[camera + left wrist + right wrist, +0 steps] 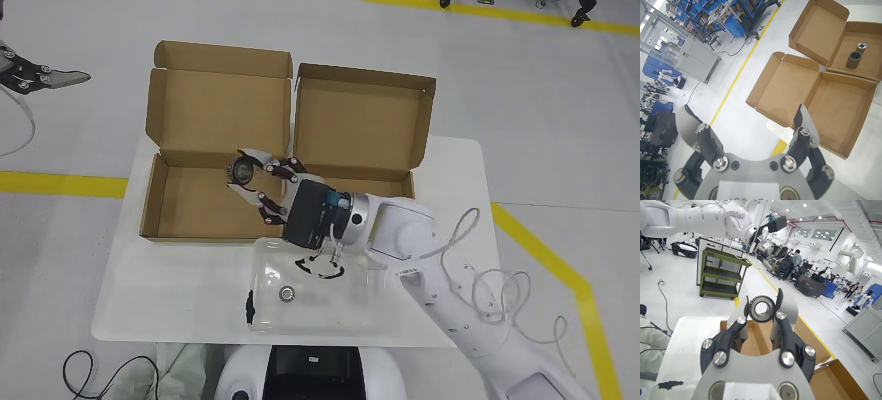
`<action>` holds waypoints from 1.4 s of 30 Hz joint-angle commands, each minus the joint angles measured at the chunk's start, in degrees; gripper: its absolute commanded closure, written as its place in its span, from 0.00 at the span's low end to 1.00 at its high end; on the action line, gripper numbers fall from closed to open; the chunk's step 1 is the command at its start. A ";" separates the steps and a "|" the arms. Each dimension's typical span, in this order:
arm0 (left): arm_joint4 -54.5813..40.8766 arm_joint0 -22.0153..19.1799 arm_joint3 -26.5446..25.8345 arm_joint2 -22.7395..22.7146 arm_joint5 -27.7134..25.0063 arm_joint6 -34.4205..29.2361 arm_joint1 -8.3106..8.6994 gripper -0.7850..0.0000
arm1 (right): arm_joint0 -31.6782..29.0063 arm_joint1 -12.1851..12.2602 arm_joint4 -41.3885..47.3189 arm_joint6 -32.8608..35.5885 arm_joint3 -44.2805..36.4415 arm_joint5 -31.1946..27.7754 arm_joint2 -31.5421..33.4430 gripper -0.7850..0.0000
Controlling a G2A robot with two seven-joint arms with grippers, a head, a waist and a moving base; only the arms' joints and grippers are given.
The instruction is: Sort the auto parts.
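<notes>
We are stretching our right arm across the table (455, 200) from its near right side, and our right gripper (762, 306) is clamping a roller bearing (241, 170) above the left cardboard box (195, 208). Our left gripper (743, 107) is hanging off the table's left side, fingers spread apart. A dark sleeve (854, 60) and a smaller steel bushing (861, 47) are standing upright in the right cardboard box (839, 56).

Everything is being lit brightly by ceiling lamps (805, 205); soft shadows are being cast inside the cardboard boxes (190, 205); wrist-view edges are being bent.
</notes>
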 commanded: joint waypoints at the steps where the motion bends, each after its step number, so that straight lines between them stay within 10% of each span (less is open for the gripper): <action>1: 0.00 0.00 0.00 0.00 0.00 0.00 0.00 0.00 | -0.17 -0.11 0.07 0.29 0.87 0.04 -0.37 1.00; 20: 0.00 0.00 0.00 0.00 0.00 0.00 0.00 0.00 | 5.57 -3.92 4.00 7.00 17.62 1.87 -8.39 1.00; 42: 0.00 0.00 0.00 0.00 0.00 0.00 0.00 0.00 | 17.58 -14.93 12.04 20.98 43.01 6.31 -21.14 1.00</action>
